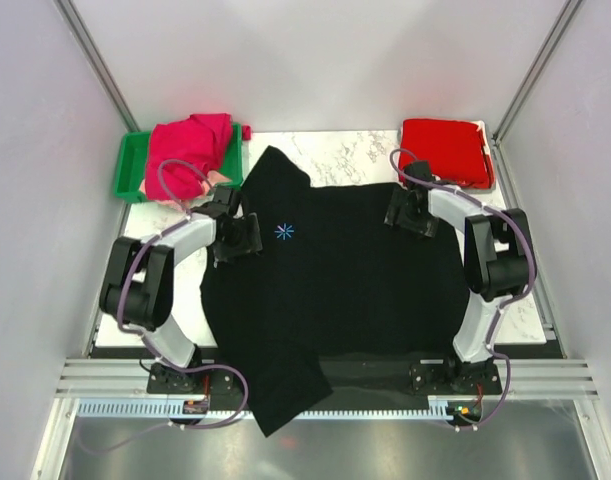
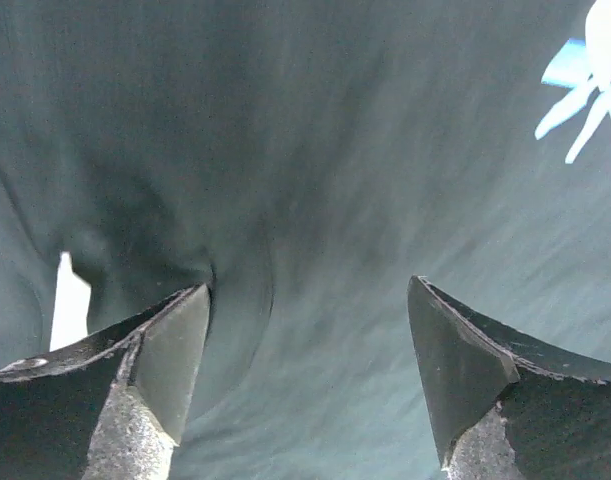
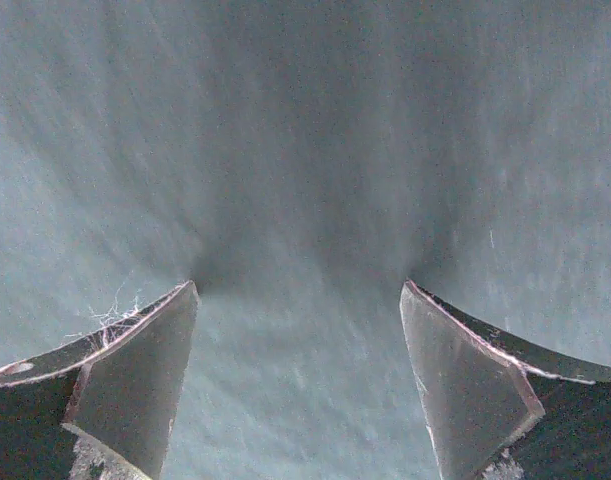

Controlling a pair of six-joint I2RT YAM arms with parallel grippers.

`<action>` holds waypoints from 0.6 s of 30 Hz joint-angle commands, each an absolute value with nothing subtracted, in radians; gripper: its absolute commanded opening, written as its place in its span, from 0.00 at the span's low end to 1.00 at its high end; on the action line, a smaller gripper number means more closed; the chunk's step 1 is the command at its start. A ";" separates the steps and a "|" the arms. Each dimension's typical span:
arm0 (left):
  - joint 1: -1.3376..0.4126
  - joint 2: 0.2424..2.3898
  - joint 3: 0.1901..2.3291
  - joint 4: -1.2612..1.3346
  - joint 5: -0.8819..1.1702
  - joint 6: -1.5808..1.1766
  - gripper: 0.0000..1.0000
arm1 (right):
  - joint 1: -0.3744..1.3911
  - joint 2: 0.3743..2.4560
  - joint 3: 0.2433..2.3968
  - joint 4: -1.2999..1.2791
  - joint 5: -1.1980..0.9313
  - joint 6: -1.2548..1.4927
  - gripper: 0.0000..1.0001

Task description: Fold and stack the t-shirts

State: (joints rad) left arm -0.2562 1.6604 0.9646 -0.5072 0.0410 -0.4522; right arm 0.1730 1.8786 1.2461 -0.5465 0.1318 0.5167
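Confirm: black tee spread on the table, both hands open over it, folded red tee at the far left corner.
Wrong corner: the top external view shows the folded red tee at the far right. The black tee is spread out, left hand and right hand open over it.

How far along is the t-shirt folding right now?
Done: red t-shirt folded at the far right. In hand: open left end effector and right end effector press on the spread black t-shirt. Left: folding it, plus the magenta t-shirt heaped on the green bin.
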 commanded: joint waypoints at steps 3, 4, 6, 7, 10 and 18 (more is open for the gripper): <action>-0.256 1.877 1.101 -0.423 -0.052 -0.518 0.81 | 0.167 2.055 1.403 -0.564 0.161 0.496 0.90; -0.258 1.908 1.141 -0.448 -0.073 -0.520 0.79 | 0.166 2.083 1.466 -0.566 0.163 0.494 0.89; -0.244 1.994 1.256 -0.481 -0.078 -0.509 0.76 | 0.161 2.167 1.541 -0.581 0.163 0.489 0.89; -0.236 2.025 1.303 -0.500 -0.078 -0.505 0.76 | 0.160 2.198 1.636 -0.597 0.158 0.486 0.89; -0.212 2.135 1.500 -0.586 -0.066 -0.500 0.75 | 0.156 2.305 1.829 -0.644 0.146 0.469 0.89; -0.212 2.016 1.634 -0.638 -0.005 -0.462 0.86 | 0.155 2.220 1.884 -0.721 0.109 0.471 0.90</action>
